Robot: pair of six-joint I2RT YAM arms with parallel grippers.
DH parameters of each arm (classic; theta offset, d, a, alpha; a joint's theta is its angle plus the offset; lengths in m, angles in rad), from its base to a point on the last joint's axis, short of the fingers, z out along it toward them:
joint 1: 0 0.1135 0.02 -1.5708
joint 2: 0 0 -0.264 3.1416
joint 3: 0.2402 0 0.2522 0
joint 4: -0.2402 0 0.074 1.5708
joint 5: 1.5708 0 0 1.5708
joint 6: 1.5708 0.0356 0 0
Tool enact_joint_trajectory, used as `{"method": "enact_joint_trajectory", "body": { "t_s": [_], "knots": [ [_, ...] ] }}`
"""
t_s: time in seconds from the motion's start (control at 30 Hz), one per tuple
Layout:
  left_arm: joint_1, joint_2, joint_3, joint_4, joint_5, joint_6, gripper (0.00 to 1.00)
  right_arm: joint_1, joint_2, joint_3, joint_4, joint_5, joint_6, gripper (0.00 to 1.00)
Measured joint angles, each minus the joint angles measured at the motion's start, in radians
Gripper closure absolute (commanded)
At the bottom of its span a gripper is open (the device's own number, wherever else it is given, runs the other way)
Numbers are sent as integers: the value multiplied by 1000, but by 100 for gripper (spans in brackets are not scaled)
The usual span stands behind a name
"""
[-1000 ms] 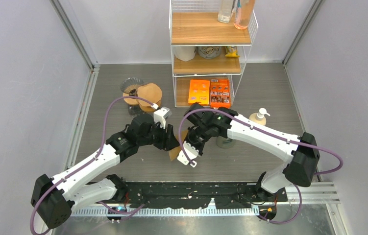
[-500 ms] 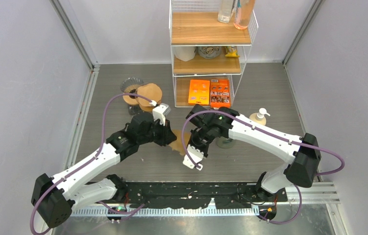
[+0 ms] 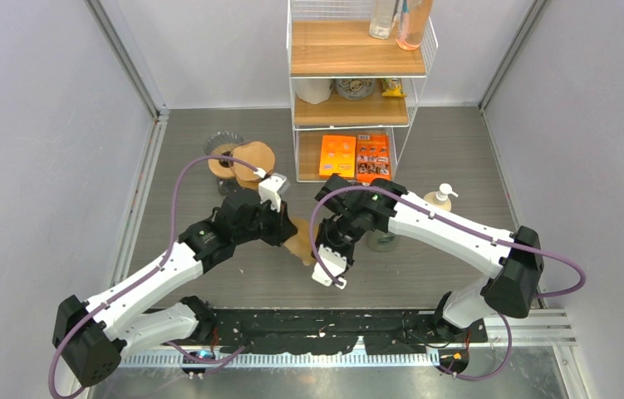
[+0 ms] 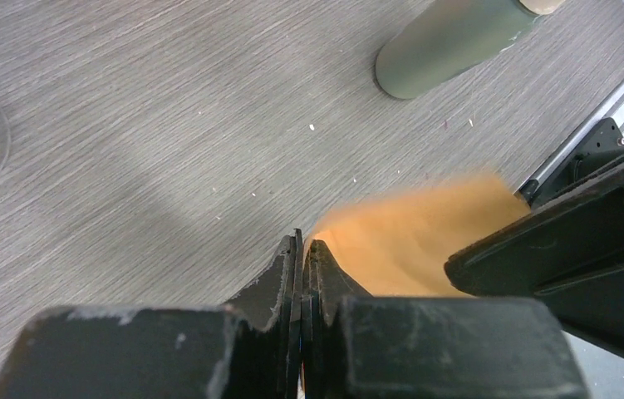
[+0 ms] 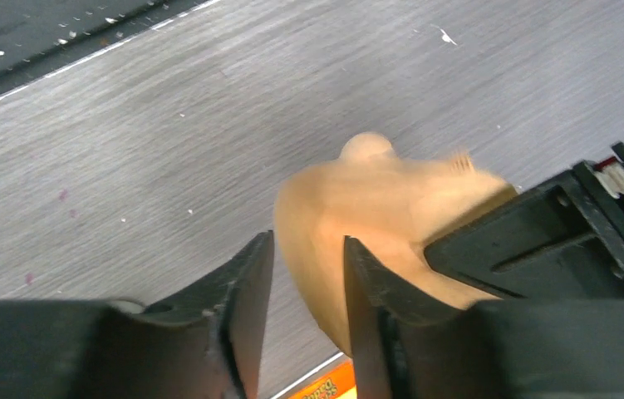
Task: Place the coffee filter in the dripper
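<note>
A brown paper coffee filter (image 3: 301, 242) hangs above the table between my two grippers. My left gripper (image 3: 290, 234) is shut on its left edge; in the left wrist view the fingertips (image 4: 304, 246) pinch the filter (image 4: 408, 241) tight. My right gripper (image 3: 323, 238) stands open at the filter's right side. In the right wrist view its fingers (image 5: 308, 243) are apart, with the filter (image 5: 358, 199) just beyond them and partly behind the right finger. The clear glass dripper (image 3: 223, 143) sits at the back left, beside a stack of brown filters (image 3: 253, 158).
A wire shelf (image 3: 358, 83) stands at the back with orange boxes (image 3: 356, 156) on its lowest level. A soap dispenser (image 3: 439, 198) and a grey-green cup (image 3: 381, 242) stand right of the grippers; the cup (image 4: 449, 41) also shows in the left wrist view.
My left gripper has shut on the filter's edge. My right gripper, shut on the filter before, has opened and let it go. The filter has shifted slightly up and back.
</note>
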Motion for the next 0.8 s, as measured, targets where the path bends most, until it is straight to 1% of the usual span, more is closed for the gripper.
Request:
{"method": "enact_joint_trajectory", "body": {
  "t_s": [0.03,0.13,0.17,0.23,0.27,0.3,0.33,0.4,0.43,0.47,0.57,0.67,0.8],
  "knots": [
    [0,0,0,-2,0,2,96,0,-1,-1,16,6,15,46],
    [0,0,0,-7,-1,5,99,0,-12,-13,84,40,55,38],
    [0,0,0,-9,-1,6,100,0,-23,-23,113,57,71,32],
    [0,0,0,-12,-2,8,100,0,-52,-39,156,91,97,26],
    [0,-1,0,-14,-5,8,100,0,-74,-48,183,110,108,20],
    [0,-3,0,-17,-9,8,100,0,-97,-57,206,127,122,18],
    [0,-7,0,-20,-15,8,100,0,-119,-65,225,138,134,10],
    [0,-17,0,-28,-29,8,100,0,-177,-91,274,161,161,3],
    [0,-25,0,-33,-39,8,100,0,-209,-108,299,169,176,1],
    [0,-33,0,-37,-49,8,100,0,-241,-128,327,178,190,4],
    [0,-76,2,-67,-101,7,100,-5,-340,-211,431,202,258,5],
    [0,-134,15,-106,-165,3,100,-39,-415,-286,557,227,385,4],
    [0,-220,56,-166,-275,-11,100,-134,-462,-350,742,264,589,5]
  ]
}}
